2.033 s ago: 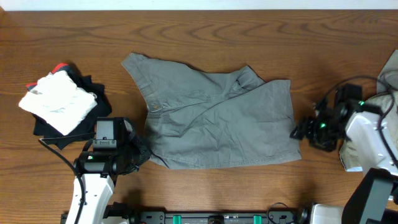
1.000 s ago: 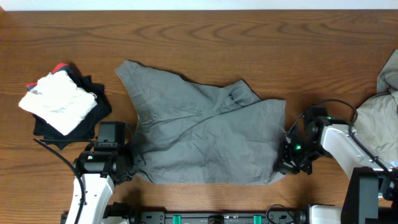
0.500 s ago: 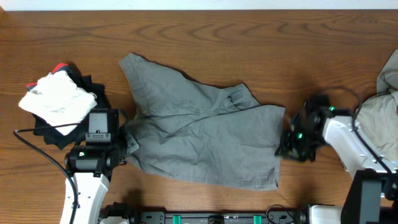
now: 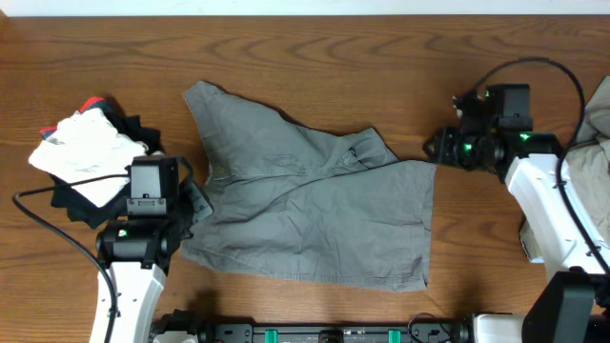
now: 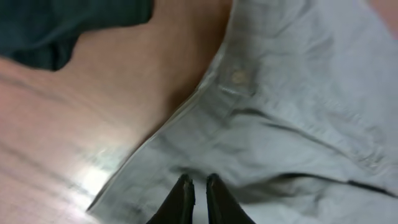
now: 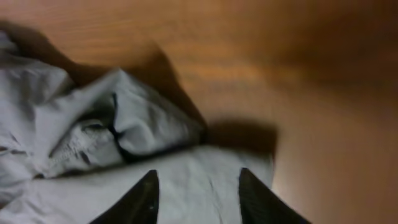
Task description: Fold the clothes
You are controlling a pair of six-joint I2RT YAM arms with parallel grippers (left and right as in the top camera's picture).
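Note:
The mid-grey shorts (image 4: pixel 315 210) lie spread and wrinkled in the middle of the table, waistband toward the left. My left gripper (image 4: pixel 195 205) sits at their left edge. In the left wrist view its fingers (image 5: pixel 196 183) are nearly closed and empty above the grey fabric (image 5: pixel 298 93) below a button. My right gripper (image 4: pixel 434 148) hovers at the shorts' far right corner. In the right wrist view its fingers (image 6: pixel 198 180) are spread open and empty over that corner (image 6: pixel 74 124). A pale beige garment (image 4: pixel 583 176) lies at the right edge, partly under my right arm.
A pile of white, black and red clothes (image 4: pixel 91 157) sits at the left, close behind my left arm; its dark cloth shows in the left wrist view (image 5: pixel 62 31). Bare wood lies along the far side and to the right of the shorts.
My right gripper has let go of the shorts' right edge and moved toward the far side, to their far right corner. My left gripper has crept slightly farther along the left edge.

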